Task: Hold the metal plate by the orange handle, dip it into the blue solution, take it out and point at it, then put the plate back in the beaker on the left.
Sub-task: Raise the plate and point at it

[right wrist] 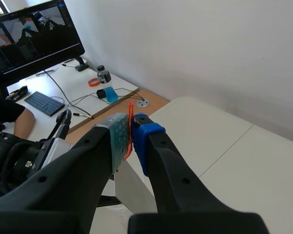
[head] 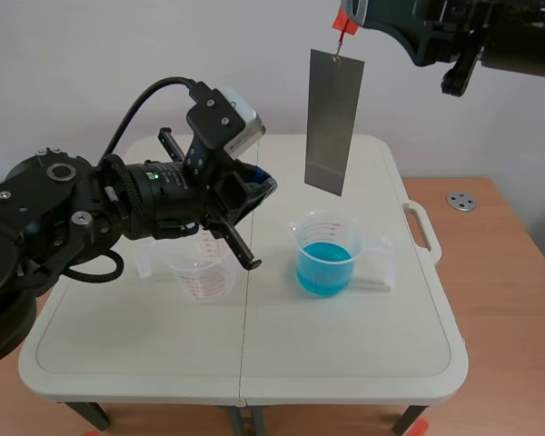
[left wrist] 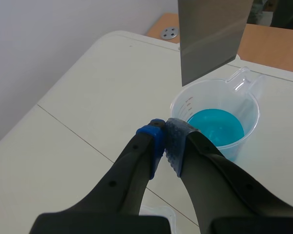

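The grey metal plate point(head: 333, 123) hangs upright in the air over the beaker of blue solution point(head: 325, 256), clear of its rim. My right gripper point(head: 350, 20), high at the top, is shut on the plate's orange handle point(right wrist: 130, 127); the plate point(right wrist: 133, 187) shows below the fingers. My left gripper point(head: 262, 182) is shut on nothing, its pads point(left wrist: 175, 141) meeting, and points toward the plate's lower edge point(left wrist: 210, 44) without touching it. An empty clear beaker point(head: 200, 270) stands left of the blue one, under my left arm.
A round metal disc point(head: 460, 201) lies on the wooden desk to the right of the white folding table point(head: 345, 363). A monitor point(right wrist: 34, 34), keyboard point(right wrist: 45, 103) and a person's arm point(right wrist: 19, 122) are off to the side.
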`<state>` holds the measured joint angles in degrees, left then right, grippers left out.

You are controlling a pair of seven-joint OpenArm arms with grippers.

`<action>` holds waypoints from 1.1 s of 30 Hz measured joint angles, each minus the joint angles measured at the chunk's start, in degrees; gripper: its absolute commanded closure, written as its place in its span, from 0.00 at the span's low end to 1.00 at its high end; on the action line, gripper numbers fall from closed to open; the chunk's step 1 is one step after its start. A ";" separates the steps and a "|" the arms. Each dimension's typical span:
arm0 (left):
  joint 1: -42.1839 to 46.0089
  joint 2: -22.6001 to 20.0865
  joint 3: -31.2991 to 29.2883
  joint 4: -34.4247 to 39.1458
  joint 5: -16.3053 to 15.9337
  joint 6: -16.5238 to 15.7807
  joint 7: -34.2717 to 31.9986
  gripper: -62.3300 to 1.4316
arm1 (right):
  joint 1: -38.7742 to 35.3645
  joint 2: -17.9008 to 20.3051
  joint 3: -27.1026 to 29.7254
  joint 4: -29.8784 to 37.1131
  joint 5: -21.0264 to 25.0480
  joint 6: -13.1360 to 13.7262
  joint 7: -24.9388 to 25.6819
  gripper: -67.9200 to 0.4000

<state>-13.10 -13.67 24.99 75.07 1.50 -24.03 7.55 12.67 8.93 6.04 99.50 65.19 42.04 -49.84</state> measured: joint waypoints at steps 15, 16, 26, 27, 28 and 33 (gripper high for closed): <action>19.56 -9.20 -10.56 18.01 -3.56 0.33 -0.24 0.95 | 0.00 0.00 0.00 0.00 0.00 0.00 0.00 0.97; 21.42 -9.86 -11.89 19.21 -4.02 0.35 -0.46 0.95 | 0.00 0.00 0.00 0.00 0.00 0.00 0.00 0.97; 41.11 -13.46 -27.06 29.31 -7.61 0.42 -3.17 0.95 | 0.00 0.00 0.00 0.00 0.00 0.00 0.52 0.97; 43.25 -13.46 -28.46 30.01 -7.63 0.42 -3.74 0.95 | 0.00 0.00 0.00 0.00 0.00 0.00 1.03 0.97; 45.38 -13.46 -29.75 30.64 -7.61 0.42 -4.57 0.95 | 0.00 0.00 0.00 0.00 0.00 0.00 1.55 0.97; 55.78 -13.46 -35.26 33.11 -7.61 0.42 -8.41 0.95 | 0.00 0.00 -1.09 0.00 0.00 0.00 1.99 0.97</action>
<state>42.68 -27.14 -10.26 108.18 -6.11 -23.62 -0.86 12.67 8.93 4.95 99.50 65.19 42.04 -47.86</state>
